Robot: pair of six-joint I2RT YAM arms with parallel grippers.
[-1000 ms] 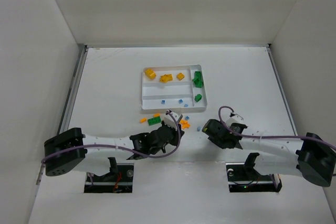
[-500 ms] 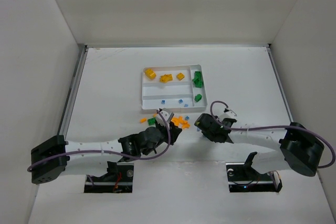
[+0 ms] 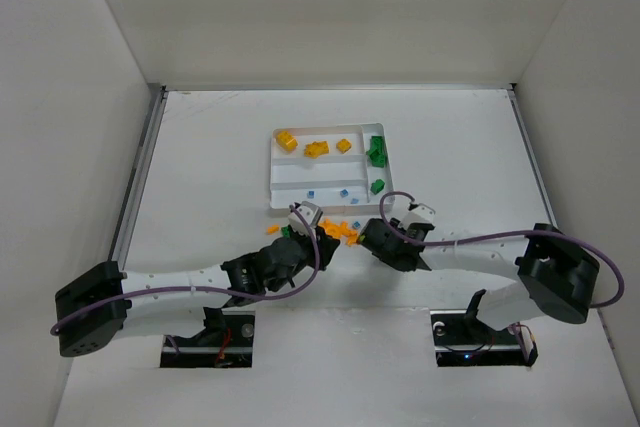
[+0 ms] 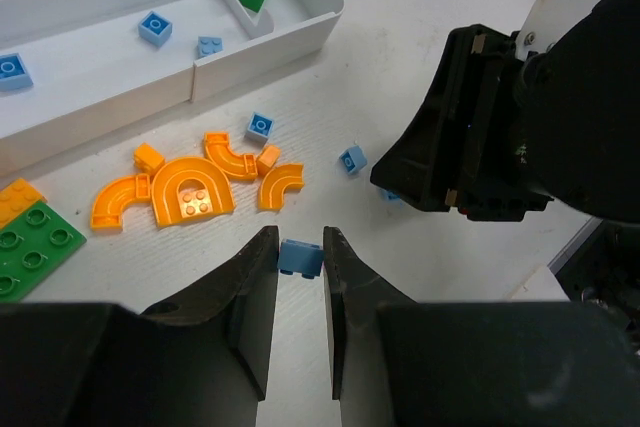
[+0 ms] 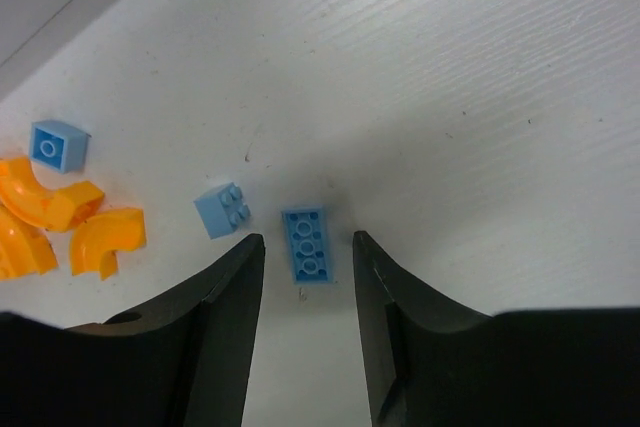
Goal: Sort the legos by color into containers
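Left pincer grips a small pale-blue plastic brick. Right pincer is open astride a three-stud pale-blue brick (flat on the table). Next, likely: close right, carry both to the white plastic tray.

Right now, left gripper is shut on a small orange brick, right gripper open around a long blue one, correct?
No: the left wrist view shows the left gripper shut on a small blue brick, not orange. The right gripper is open around the long blue brick.
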